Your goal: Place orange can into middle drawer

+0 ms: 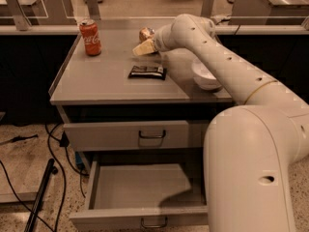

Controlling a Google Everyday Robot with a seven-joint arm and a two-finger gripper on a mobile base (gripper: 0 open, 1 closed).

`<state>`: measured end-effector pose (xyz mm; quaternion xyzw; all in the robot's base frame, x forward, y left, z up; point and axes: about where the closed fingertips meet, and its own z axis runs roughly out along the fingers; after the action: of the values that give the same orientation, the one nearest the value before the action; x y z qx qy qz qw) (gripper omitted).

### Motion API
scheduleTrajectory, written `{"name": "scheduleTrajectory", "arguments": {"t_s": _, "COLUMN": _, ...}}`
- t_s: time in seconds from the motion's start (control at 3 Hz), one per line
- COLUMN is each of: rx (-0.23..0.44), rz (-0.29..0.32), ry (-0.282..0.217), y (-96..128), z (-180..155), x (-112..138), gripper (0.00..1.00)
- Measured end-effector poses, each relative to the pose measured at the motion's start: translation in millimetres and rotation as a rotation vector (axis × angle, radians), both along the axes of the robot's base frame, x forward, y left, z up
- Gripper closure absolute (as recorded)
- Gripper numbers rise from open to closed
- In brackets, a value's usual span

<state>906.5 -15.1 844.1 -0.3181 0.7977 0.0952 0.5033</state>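
Observation:
The orange can [145, 33] stands at the back of the cabinet top, partly hidden behind my gripper. My gripper [143, 46] is right at the can, just in front of it and reaching in from the right. I cannot tell if it touches the can. The middle drawer [138, 217] is pulled open at the bottom of the cabinet, and its grey inside is empty.
A red cola can [90, 37] stands at the back left of the top. A black packet [147, 72] lies in the middle. A white bowl [204, 76] sits at the right under my arm. The upper drawer [126, 135] is closed. Cables lie on the floor at left.

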Motion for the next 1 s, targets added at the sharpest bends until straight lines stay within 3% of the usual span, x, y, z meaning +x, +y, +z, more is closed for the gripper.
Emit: {"name": "scheduleTrajectory", "arguments": {"t_s": 1.0, "rx": 0.001, "rz": -0.001, "ry": -0.001, "y": 0.2, "z": -0.6, "x": 0.4, "gripper": 0.88}}
